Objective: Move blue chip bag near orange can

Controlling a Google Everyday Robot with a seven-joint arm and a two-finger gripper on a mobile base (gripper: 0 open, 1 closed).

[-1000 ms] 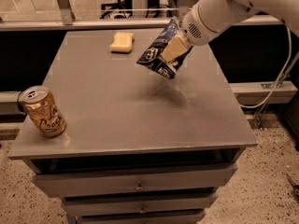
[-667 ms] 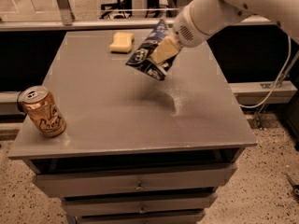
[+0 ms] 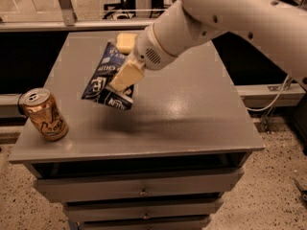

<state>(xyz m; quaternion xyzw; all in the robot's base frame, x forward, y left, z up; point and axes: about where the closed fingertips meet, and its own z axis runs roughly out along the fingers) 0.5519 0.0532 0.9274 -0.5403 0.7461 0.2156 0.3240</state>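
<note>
Your two-finger gripper [image 3: 123, 76] is clamped on the crinkly navy-blue foil chip bag [image 3: 100, 85], held clear of the grey metal tabletop [image 3: 192, 114], left of centre. The shiny orange-copper drink can [image 3: 44, 115] sits at the front-left corner. Judged partway: you have the pickup done, with the last approach and set-down left.

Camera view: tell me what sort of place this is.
Probably an office or lab: a grey drawer cabinet, a speckled floor, and what looks like a wheeled chair base behind. The tool holds the blue chip bag above the cabinet top.
</note>
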